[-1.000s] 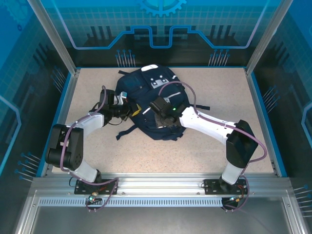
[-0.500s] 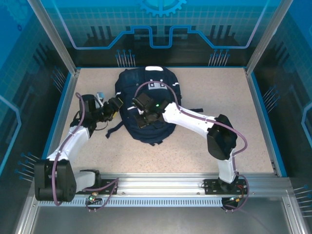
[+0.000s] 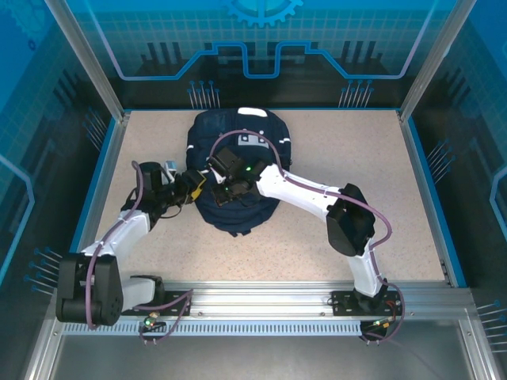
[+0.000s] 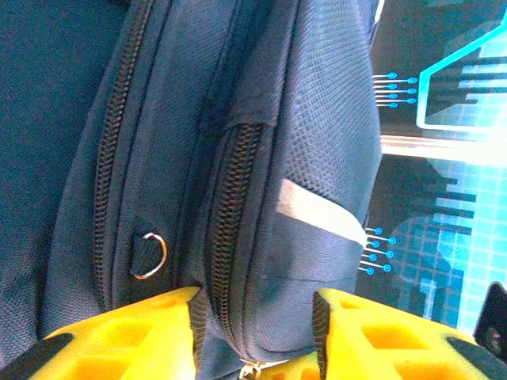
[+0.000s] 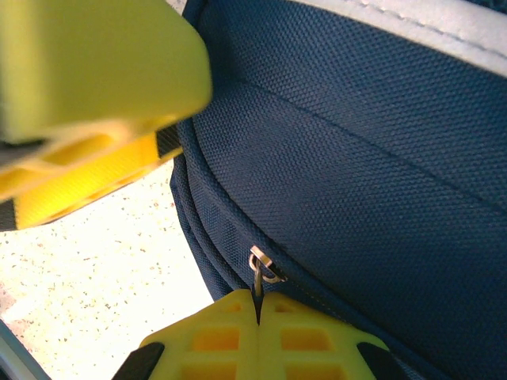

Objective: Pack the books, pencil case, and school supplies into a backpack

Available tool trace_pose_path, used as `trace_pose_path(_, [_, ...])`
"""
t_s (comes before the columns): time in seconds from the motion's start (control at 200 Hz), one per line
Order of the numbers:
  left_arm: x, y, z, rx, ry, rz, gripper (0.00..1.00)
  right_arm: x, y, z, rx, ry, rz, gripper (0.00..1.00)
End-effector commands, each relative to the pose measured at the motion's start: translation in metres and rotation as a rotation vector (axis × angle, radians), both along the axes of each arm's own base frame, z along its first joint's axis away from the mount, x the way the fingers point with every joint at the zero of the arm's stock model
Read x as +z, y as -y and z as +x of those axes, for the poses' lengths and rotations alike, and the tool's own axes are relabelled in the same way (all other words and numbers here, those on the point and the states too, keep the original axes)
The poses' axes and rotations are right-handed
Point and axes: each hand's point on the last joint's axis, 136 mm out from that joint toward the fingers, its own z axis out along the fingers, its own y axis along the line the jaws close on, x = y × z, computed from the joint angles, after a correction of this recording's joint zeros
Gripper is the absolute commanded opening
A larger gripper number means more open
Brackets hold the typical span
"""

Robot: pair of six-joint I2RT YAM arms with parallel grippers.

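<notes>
The backpack (image 3: pixel 238 215) lies on the desk (image 3: pixel 341 142) in the upper middle of the overhead view, its white patches toward the top of the frame. Both arms reach in to its left half. The left end effector (image 3: pixel 192 184) is at the backpack's left edge, and the right end effector (image 3: pixel 220 191) lies over the fabric just to the right of it, so the two are close together.

In the left wrist view, the yellow fingers (image 4: pixel 119 336) rise from the bottom of the frame and stand apart. A zippered ridge of the backpack runs up between them and takes up the whole gap. I cannot tell whether they clamp that ridge or only straddle it. A small metal ring (image 4: pixel 149 253) sits on the fabric just above the lower-left finger, and a white stripe (image 4: pixel 317 207) crosses the fabric above the other finger.

In the right wrist view, the right end effector is clenched at the bottom centre, with its two yellow fingers pressed together. They are grasping a zipper pull (image 5: pixel 260 273), which comes down from the backpack's seam and disappears into the line where they meet. The navy fabric covers the right and top of that frame, and bare desk shows at lower left. A blurred yellow finger (image 5: pixel 87 71) of the other arm sits at upper left, close to the lens and next to the backpack's edge.
</notes>
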Motion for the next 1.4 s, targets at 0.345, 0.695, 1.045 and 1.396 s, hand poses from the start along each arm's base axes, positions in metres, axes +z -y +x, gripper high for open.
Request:
trace_pose_path(0.345, [-0.002, 0.003, 0.004, -0.014, 0.020, 0.027, 0.09, 0.005, 0.027, 0.005, -0.100, 0.065, -0.082, 0.00])
trace_pose_path(0.695, [-0.002, -0.006, 0.004, 0.008, 0.032, 0.111, 0.00, -0.013, 0.152, 0.004, -0.382, 0.089, -0.283, 0.00])
trace_pose_path(1.045, [0.011, -0.007, 0.012, -0.016, 0.058, 0.151, 0.00, -0.013, 0.191, 0.008, -0.494, 0.020, -0.267, 0.00])
trace_pose_path(1.396, [0.012, -0.064, 0.023, 0.172, 0.026, 0.267, 0.38, -0.008, 0.054, -0.029, -0.075, -0.025, -0.007, 0.00])
